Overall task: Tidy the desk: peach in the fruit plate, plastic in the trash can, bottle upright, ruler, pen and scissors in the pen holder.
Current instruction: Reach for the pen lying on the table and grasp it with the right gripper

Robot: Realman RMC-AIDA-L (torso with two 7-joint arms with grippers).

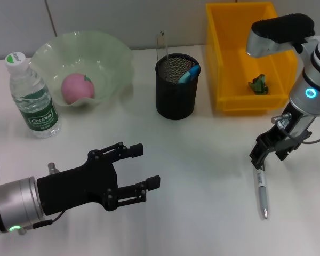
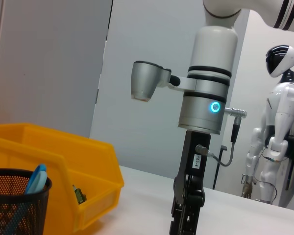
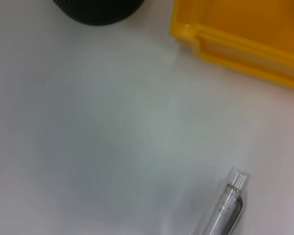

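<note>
Taking the black mesh pen holder [image 1: 176, 85] as the landmark and going left to right: far to its left the bottle [image 1: 33, 96] is already standing upright, and just left of it the peach [image 1: 77, 88] is sitting in the fruit plate [image 1: 114, 58]. In front of the holder and to its left, the left tool [image 1: 140, 169] is hovering over the bench [image 1: 192, 213] with its fingers spread and nothing between them. Directly right of the holder, the yellow trash can [image 1: 224, 64] is holding a green scrap [image 1: 258, 84].

Right of the holder and nearer the robot, the pen [image 1: 262, 191] is lying flat on the bench. The right tool [image 1: 258, 156] is standing over its upper end; whether it is pinching it, I cannot tell.

The pen is probably going to feel light, stiff and slippery, rolling easily. Gripping across the barrel near its middle looks safest.
</note>
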